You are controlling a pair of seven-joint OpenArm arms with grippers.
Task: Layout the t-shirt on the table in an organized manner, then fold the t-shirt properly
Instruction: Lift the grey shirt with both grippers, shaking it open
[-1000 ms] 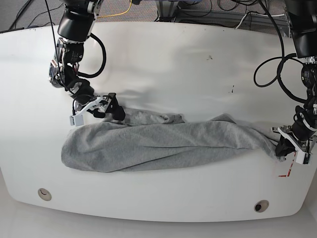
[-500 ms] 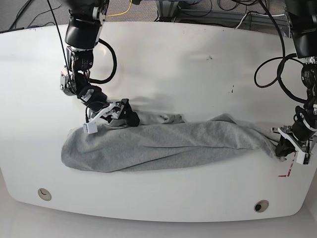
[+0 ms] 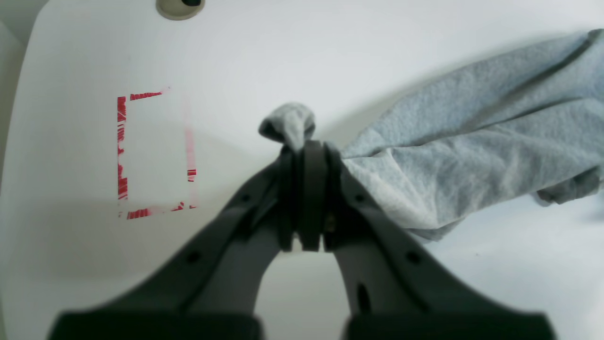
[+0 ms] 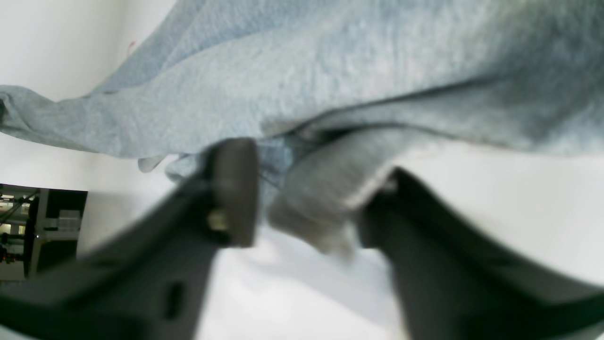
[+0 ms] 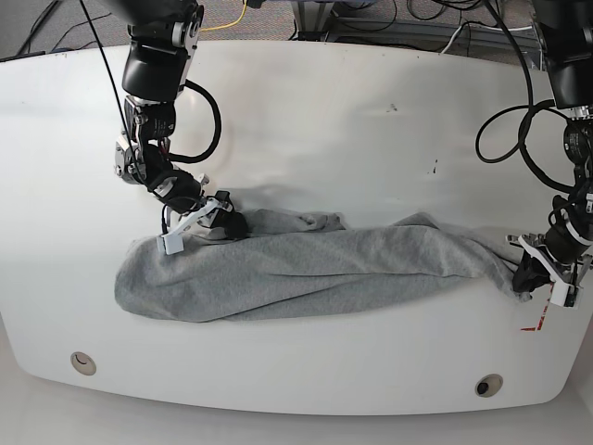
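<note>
The grey t-shirt [image 5: 306, 273] lies bunched in a long roll across the front of the white table [image 5: 324, 120]. Its right end is pinched in my left gripper [image 5: 532, 274], whose fingers are shut on a small tuft of t-shirt [image 3: 290, 120] in the left wrist view [image 3: 304, 151]. My right gripper [image 5: 220, 225] sits at the roll's upper left edge. In the right wrist view it stands open [image 4: 311, 208], with a thick fold of t-shirt [image 4: 325, 189] between its fingers [image 4: 233, 189]. No lettering or collar shows.
A red dashed rectangle mark [image 3: 155, 156] lies just past the left gripper, near the table's right edge [image 5: 536, 324]. Round grommet holes [image 5: 83, 362] [image 5: 488, 384] sit near the front edge. Cables hang behind the table [image 5: 445, 28].
My right gripper has moved right and down along the shirt's upper left edge, coming onto the fabric fold. The left gripper and the shirt's right end have stayed put.
</note>
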